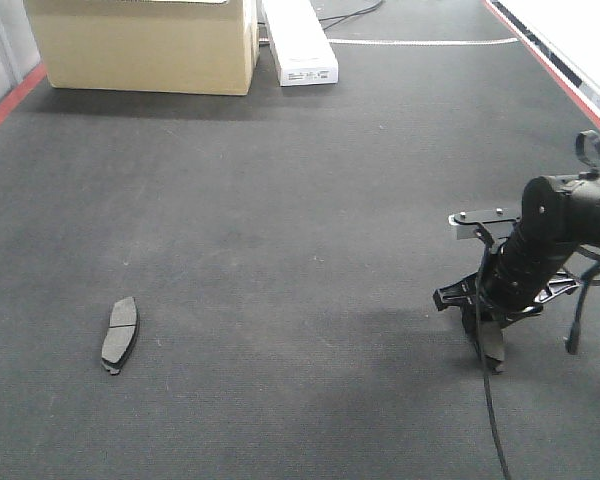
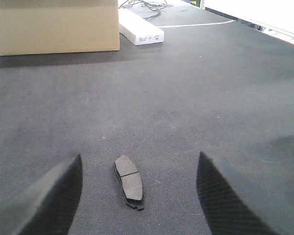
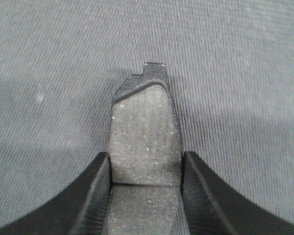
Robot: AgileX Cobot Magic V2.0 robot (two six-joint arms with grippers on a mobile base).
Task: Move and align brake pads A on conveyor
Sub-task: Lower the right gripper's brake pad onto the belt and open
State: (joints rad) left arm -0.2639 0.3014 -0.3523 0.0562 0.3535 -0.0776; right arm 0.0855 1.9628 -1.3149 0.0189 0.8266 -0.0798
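Observation:
One brake pad (image 1: 120,333) lies flat on the charcoal conveyor (image 1: 280,200) at the left, groove across its middle. In the left wrist view this brake pad (image 2: 129,181) lies on the belt between the wide-apart fingers of my left gripper (image 2: 139,155), touching neither; that gripper is open. At the right, my right gripper (image 1: 492,340) points down, shut on a second brake pad (image 1: 494,352) whose lower end is at or just above the belt. In the right wrist view the held brake pad (image 3: 144,122) sticks out forward from between the gripper (image 3: 145,155) fingers, both pressed against its long edges.
A large cardboard box (image 1: 145,45) and a long white box (image 1: 300,45) stand at the belt's far end. Red edge strips (image 1: 10,100) run along both sides. A black cable (image 1: 490,410) hangs from the right arm down to the near edge.

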